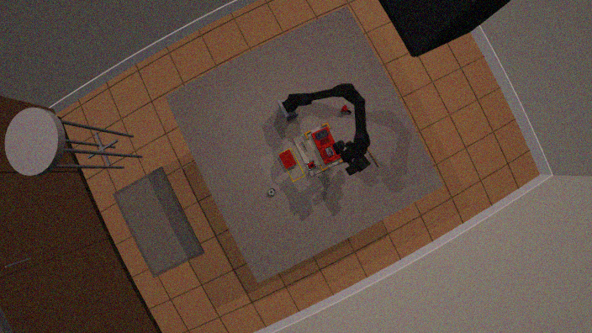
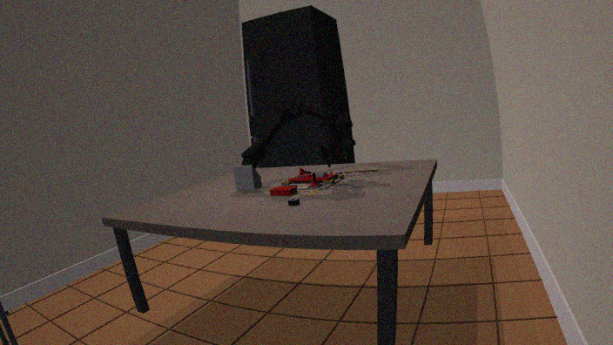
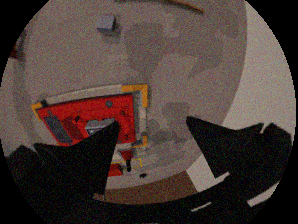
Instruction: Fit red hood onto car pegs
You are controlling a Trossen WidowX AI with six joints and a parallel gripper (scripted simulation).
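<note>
The hood [image 1: 288, 159] [image 2: 283, 191], a small red box-like shell, lies on the table beside the jig; part of it shows low in the wrist view [image 3: 116, 170], behind a finger. The red chassis [image 1: 330, 141] [image 3: 120, 105] sits in the jig, which has orange corners [image 1: 325, 125] [image 3: 143, 89]. The grey engine block [image 1: 330, 151] [image 3: 96, 125] is on its deck. The pegs are too small to tell apart. My gripper [image 3: 154, 122] is open and empty, above the chassis end away from the arm's base, with one finger over the chassis side. It is well away from the hood.
A pale tray [image 1: 307, 152] lies between jig and hood, with a small red part [image 1: 311, 165] [image 3: 126, 154] at one end. A wheel [image 1: 271, 192] [image 2: 293, 202] lies beyond the hood. Another red part [image 1: 346, 109], a blue-grey cube [image 3: 106, 24] and a thin stick [image 1: 373, 160] lie around.
</note>
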